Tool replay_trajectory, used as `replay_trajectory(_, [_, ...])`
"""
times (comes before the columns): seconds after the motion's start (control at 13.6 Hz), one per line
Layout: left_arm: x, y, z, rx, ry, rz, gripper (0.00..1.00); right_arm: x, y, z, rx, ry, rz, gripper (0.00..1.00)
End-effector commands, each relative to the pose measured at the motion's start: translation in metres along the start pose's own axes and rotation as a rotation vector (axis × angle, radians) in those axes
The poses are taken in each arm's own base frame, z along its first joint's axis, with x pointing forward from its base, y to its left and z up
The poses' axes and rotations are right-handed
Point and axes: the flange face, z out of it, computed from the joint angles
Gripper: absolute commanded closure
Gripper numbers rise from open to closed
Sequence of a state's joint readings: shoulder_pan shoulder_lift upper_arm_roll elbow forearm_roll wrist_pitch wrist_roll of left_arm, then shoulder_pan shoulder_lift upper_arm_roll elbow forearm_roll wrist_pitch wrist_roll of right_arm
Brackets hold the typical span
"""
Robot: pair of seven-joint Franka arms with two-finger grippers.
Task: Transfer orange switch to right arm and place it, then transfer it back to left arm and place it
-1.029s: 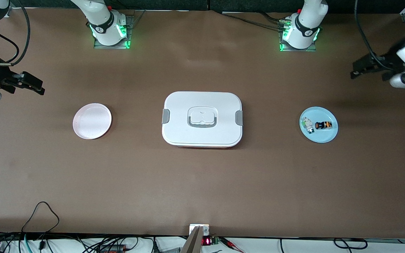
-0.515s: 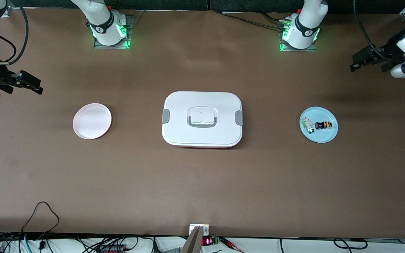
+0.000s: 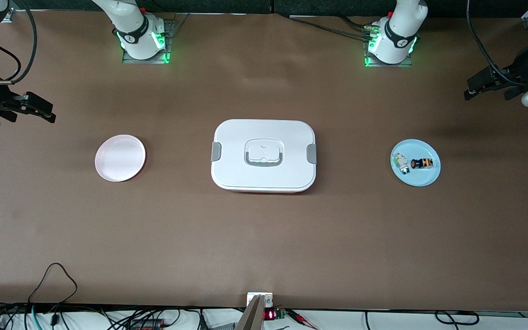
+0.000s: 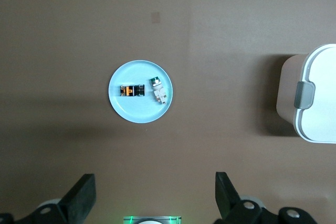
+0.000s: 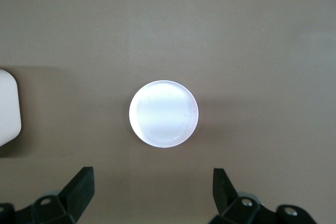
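Observation:
The orange switch (image 3: pixel 422 163) (image 4: pixel 132 91), a tiny black block with orange marks, lies on a light blue plate (image 3: pixel 417 181) (image 4: pixel 137 115) toward the left arm's end of the table. The white box (image 3: pixel 264 133) (image 4: pixel 321 77) stands lidded in the middle of the table. My left gripper (image 3: pixel 469 90) (image 4: pixel 154 188) hangs open and empty, high over bare table at its own end, apart from the blue plate. High over bare table at the right arm's end, my right gripper (image 3: pixel 53 114) (image 5: pixel 152 183) is open with nothing in it.
A tiny white-and-green component (image 3: pixel 400 164) (image 4: pixel 158 92) lies beside the switch on the same plate. A pink plate (image 3: pixel 120 157) (image 5: pixel 164 114) with nothing on it sits toward the right arm's end. The box's corner (image 5: pixel 8 106) shows in the right wrist view. Cables run along the table's near edge.
My left gripper has drifted outward toward its end of the table and slightly toward the bases. The right gripper shifted a little the same way, then held. Nothing on the table moved.

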State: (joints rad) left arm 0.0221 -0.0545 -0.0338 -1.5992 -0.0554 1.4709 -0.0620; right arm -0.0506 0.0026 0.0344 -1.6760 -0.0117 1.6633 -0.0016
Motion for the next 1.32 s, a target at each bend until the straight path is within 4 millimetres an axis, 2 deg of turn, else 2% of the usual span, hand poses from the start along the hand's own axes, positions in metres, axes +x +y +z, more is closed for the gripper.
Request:
replay_trajectory(0.0, [-0.001,-0.003,-0.001,0.014,0.013,0.018,0.0,-0.003,0.003,-0.008,0.004,0.0,-0.01,0.0])
replay_trajectory(0.37, [0.015,-0.005,0.006,0.012,0.003,0.015,0.0,-0.002,0.003,-0.006,0.004,-0.002,-0.01,0.0])
replay_trajectory(1.25, [0.016,-0.004,0.007,0.041,0.019,0.02,0.0,-0.002,0.004,-0.007,0.002,0.0,-0.008,0.0])
